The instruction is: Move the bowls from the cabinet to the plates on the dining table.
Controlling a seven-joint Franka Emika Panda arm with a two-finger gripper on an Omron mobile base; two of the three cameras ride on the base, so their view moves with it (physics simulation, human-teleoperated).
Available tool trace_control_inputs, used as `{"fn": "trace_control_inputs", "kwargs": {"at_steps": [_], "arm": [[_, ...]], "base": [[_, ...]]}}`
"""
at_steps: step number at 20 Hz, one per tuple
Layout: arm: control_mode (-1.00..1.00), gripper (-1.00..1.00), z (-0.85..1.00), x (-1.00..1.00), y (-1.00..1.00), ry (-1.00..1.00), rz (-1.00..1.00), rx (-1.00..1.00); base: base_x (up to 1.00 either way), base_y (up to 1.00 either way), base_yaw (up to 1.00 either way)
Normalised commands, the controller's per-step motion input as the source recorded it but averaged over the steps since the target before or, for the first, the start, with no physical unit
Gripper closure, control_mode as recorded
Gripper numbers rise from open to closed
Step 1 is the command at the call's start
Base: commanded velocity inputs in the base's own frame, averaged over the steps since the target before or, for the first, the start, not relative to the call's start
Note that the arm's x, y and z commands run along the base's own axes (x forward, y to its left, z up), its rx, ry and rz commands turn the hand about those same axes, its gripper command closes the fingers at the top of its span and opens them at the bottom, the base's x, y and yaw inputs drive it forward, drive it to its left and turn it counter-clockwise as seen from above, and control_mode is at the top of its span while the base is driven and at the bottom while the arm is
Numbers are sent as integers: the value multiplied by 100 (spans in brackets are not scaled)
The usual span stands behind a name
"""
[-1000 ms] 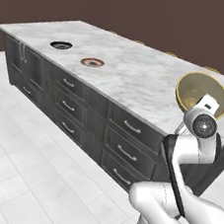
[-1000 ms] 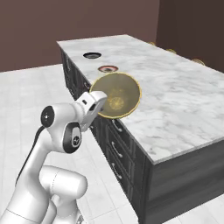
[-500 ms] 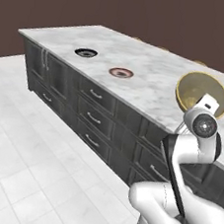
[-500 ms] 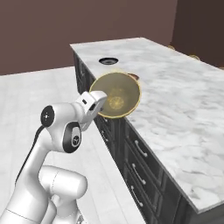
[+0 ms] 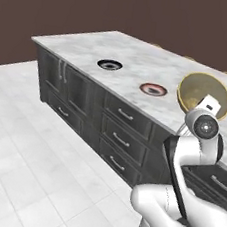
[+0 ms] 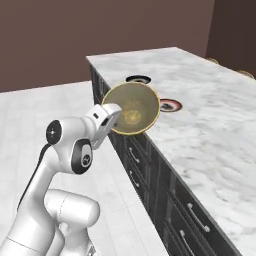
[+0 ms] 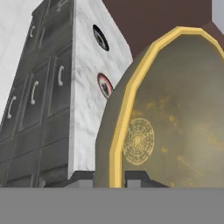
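Observation:
My gripper [image 6: 114, 114] is shut on the rim of the olive-yellow bowl [image 6: 134, 107], which it carries tilted on its side in front of the arm. In the hand view the bowl [image 7: 175, 109] looms large with its rim between my fingertips [image 7: 140, 176]. The dining table [image 5: 88, 46] has a white marble top. A navy-rimmed plate [image 5: 110, 64] and a red-rimmed plate [image 5: 153, 89] lie on it near its front edge. The bowl [image 5: 198, 93] hangs just right of the red-rimmed plate, at the table's edge. The cabinet is out of view.
Dark grey drawers [image 5: 126, 116] and doors [image 5: 59, 76] with silver handles line the table's front. White tiled floor [image 5: 23, 165] spreads to the left. A brown wall [image 5: 73, 5] stands behind. Tan seat tops [image 6: 245, 73] show past the table's far edge.
The base has driven along the table, so the whole scene has shifted and both plates now sit closer to the arm. The bowl stays gripped, held the same way.

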Motion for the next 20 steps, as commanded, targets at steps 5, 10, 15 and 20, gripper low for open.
{"fn": "trace_control_inputs", "kwargs": {"at_steps": [5,10,15,20], "arm": [[100,100,0,0,0,0,0,0],[100,100,0,0,0,0,0,0],[100,100,0,0,0,0,0,0],[100,100,0,0,0,0,0,0]], "base": [[94,83,-19],[80,74,-34],[53,92,-43],[47,96,-45]]}}
